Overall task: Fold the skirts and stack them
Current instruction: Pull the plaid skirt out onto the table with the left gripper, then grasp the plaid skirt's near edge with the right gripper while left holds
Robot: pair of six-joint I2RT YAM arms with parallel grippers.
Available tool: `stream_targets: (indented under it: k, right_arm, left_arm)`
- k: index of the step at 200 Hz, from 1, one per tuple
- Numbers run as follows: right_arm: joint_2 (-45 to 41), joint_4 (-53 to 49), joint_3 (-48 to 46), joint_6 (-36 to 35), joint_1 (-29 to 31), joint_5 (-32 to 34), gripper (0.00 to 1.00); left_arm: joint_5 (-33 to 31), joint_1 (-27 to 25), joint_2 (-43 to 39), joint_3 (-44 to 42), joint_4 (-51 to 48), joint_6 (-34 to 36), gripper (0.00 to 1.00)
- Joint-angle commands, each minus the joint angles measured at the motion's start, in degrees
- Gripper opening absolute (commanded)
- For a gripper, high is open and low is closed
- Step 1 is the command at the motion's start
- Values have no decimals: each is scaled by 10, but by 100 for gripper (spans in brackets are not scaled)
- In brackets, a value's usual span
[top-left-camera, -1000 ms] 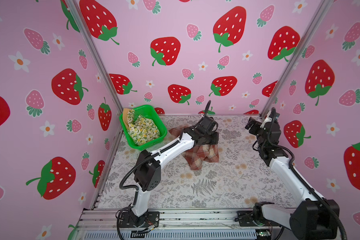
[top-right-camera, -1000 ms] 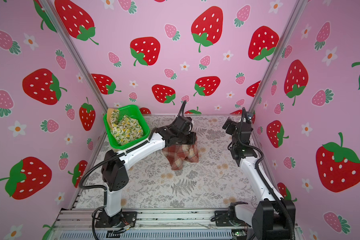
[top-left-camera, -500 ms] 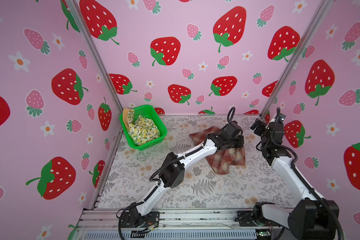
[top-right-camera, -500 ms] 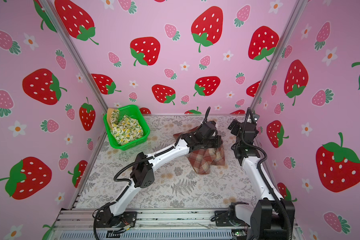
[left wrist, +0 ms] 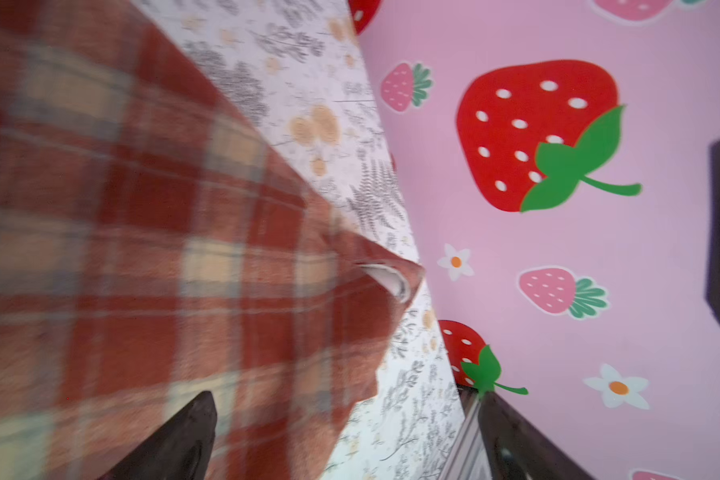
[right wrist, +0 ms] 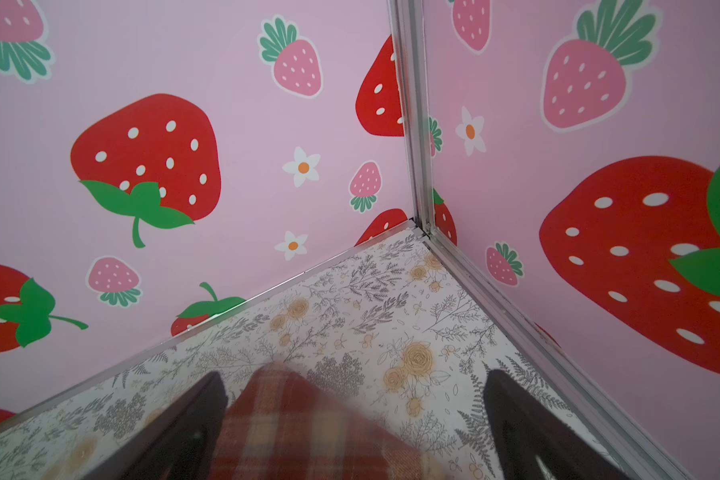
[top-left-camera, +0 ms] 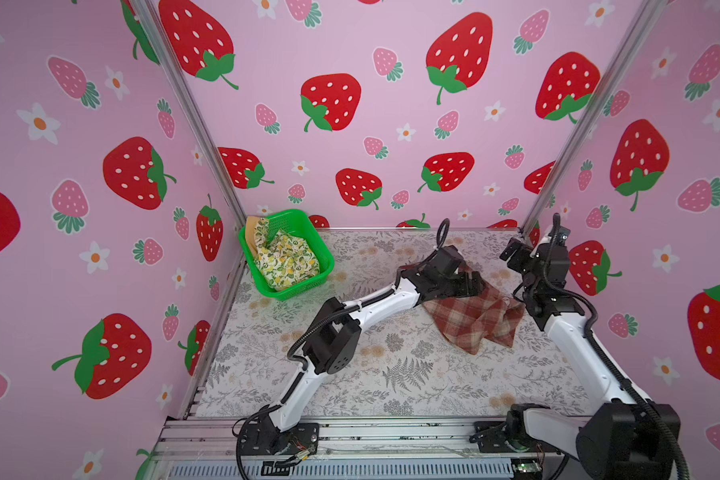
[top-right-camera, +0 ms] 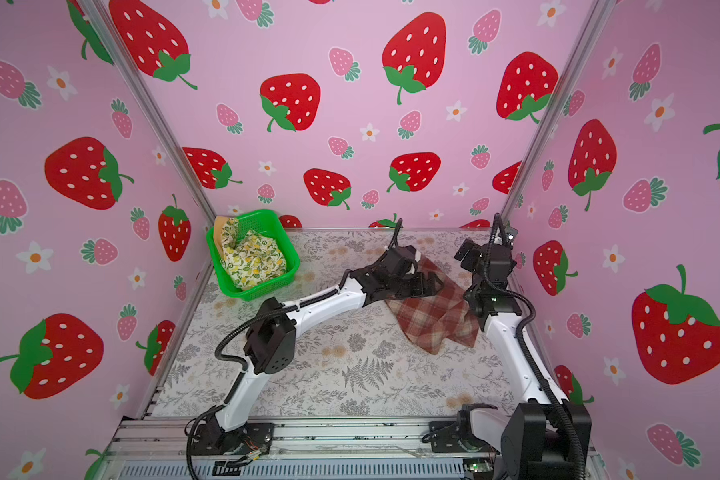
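Observation:
The red-brown and cream plaid skirt [top-left-camera: 474,320] [top-right-camera: 433,322] lies crumpled on the table at the right. My left gripper [top-left-camera: 470,286] [top-right-camera: 427,286] reaches across above its far part. In the left wrist view the left gripper [left wrist: 346,436] is open, its fingers [left wrist: 184,436] wide apart over the plaid skirt [left wrist: 142,249]. My right gripper [top-left-camera: 512,253] [right wrist: 358,419] hangs open near the far right corner, and a corner of the plaid skirt [right wrist: 300,428] shows below it. The lemon-print skirt [top-left-camera: 285,259] [top-right-camera: 252,262] and the mustard skirt [top-left-camera: 252,232] [top-right-camera: 221,230] lie in the basket.
The green perforated basket [top-left-camera: 292,214] [top-right-camera: 262,214] stands at the far left corner of the floral table [top-left-camera: 391,374]. Pink strawberry walls close in the left, back and right sides, and a metal rail [top-left-camera: 350,432] runs along the front.
My left arm swept the plaid skirt from the table's middle to the right side and its jaws have now opened, letting the cloth go. The right gripper barely moved and stayed open.

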Motion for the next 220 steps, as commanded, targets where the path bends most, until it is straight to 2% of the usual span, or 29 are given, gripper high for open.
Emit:
stream_targets:
  k: [1, 35, 63, 98, 147, 188, 220]
  right_arm:
    - [-17, -47, -17, -13, 42, -18, 100]
    - [-10, -108, -52, -20, 145, 22, 100]
    - [6, -157, -77, -16, 215, 60, 100]
    - [39, -224, -80, -2, 289, 85, 100]
    - [35, -272, -121, 27, 316, 78, 100]
    - [8, -289, -148, 50, 337, 64, 100]
    - [-9, -296, -153, 56, 341, 62, 100]
  left_arm:
    - [-16, 64, -64, -64, 31, 0, 99]
    - [-16, 133, -86, -124, 29, 7, 99]
    - [-15, 167, -50, -102, 5, 12, 99]
    - [-20, 181, 8, -46, -29, 15, 99]
    - [-27, 182, 87, 37, -78, 15, 92]
    - [-29, 185, 133, 80, -96, 9, 80]
    - [-31, 185, 143, 79, -92, 3, 68]
